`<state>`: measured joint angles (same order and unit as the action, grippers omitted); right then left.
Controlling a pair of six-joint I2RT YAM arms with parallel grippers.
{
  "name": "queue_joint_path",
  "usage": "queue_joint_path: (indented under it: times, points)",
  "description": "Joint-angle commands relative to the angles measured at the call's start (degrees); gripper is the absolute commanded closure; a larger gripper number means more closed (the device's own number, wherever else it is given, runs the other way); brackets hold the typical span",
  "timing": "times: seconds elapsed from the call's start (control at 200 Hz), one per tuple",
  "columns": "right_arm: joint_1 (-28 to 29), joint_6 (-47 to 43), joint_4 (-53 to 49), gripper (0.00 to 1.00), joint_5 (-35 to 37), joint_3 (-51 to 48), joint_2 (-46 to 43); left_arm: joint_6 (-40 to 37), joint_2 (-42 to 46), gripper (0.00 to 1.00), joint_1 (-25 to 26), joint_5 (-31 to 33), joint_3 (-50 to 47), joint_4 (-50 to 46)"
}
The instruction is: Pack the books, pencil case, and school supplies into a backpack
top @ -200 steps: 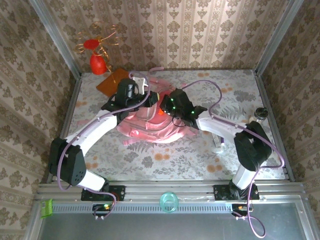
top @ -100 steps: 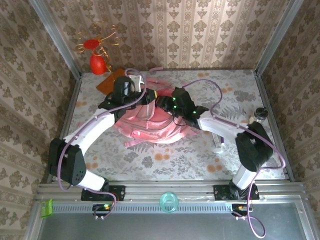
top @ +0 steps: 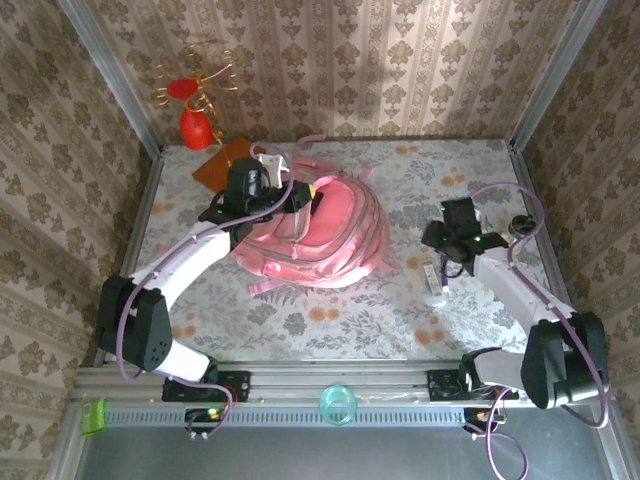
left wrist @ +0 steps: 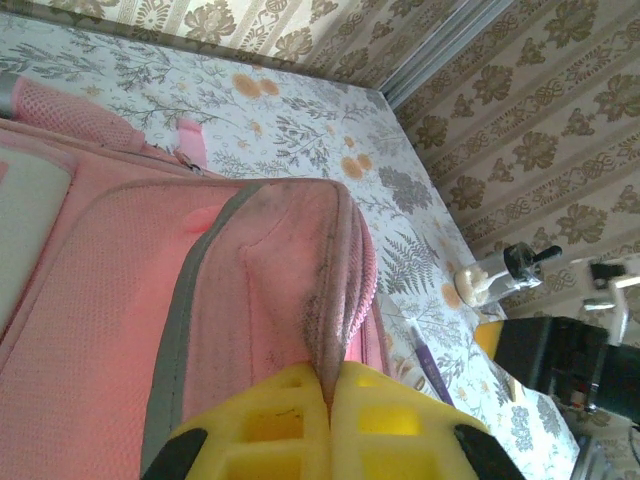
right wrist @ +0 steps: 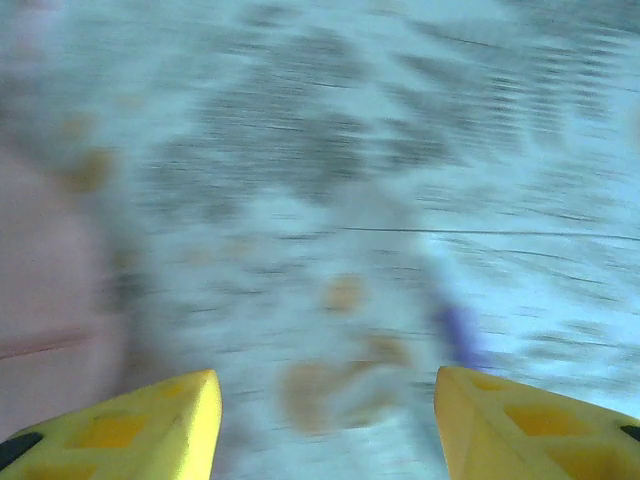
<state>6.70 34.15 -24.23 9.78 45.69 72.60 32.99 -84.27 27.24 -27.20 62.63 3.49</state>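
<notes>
right end effector now off backpack, agape

Centre blocked by backpack; table front free; bottle at right edge.

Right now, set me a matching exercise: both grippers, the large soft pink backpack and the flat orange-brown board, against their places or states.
1. left gripper
2. right gripper
3. large soft pink backpack
4. flat orange-brown board

A. far-left corner of the floral table
B. open, over bare tabletop
C. lying across the middle of the table
D. shut on a fold of pink fabric

Pairs: 1-D, 2-B, 3-C, 4-A
</notes>
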Motion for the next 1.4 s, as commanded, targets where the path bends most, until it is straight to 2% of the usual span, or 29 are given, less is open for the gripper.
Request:
queue_joint_path:
  times: [0.0, 0.25, 0.54, 0.615, 0.78, 0.975, 1.125, 1.18, 1.295, 1.395]
  points:
    - [-4.4, -5.1, -4.2, 0.48, -0.2, -0.2, 3.7, -0.9, 1.0, 1.0, -0.8, -0.5, 0.3, 7.0]
    - [-5.6, -8.3, -5.6, 0.49, -6.0, 4.7, 14.8, -1.5, 1.1, 1.0, -0.7, 0.1, -0.3, 7.1]
    - [-6.0, -11.0, -6.2, 0.56, -6.1, 7.8, 22.2, -1.4, 1.1, 1.0, -0.8, 0.1, -0.3, 7.4]
    - [-6.7, -11.7, -6.3, 0.58, -6.5, 8.2, 23.7, -1.4, 1.0, 1.0, -0.7, 0.0, -0.6, 7.4]
    - [-9.6, -12.4, -6.3, 0.72, -8.0, 8.2, 24.5, -1.4, 1.0, 1.0, -0.7, 0.1, -0.5, 7.5]
    - [-12.7, -12.9, -6.3, 0.88, -2.5, 8.6, 20.9, -1.2, 0.5, 1.0, -0.7, 0.1, -0.7, 7.7]
    - [-13.6, -12.0, -5.9, 0.96, -1.7, 8.8, 12.7, -1.3, 0.2, 1.0, -0.8, 0.1, -0.7, 7.5]
    - [-13.5, -11.1, -5.1, 0.97, -4.2, 8.7, 8.1, -1.1, 0.2, 1.0, -0.7, 0.0, -0.6, 7.7]
    - [-12.3, -4.3, -0.9, 0.96, -16.2, 6.9, -1.7, -1.1, 0.0, 1.0, -0.7, 0.1, -0.6, 7.8]
    - [-6.6, 4.2, 4.6, 0.95, -22.7, 5.3, -5.9, -0.9, 0.0, 1.0, -0.7, 0.1, -0.5, 7.9]
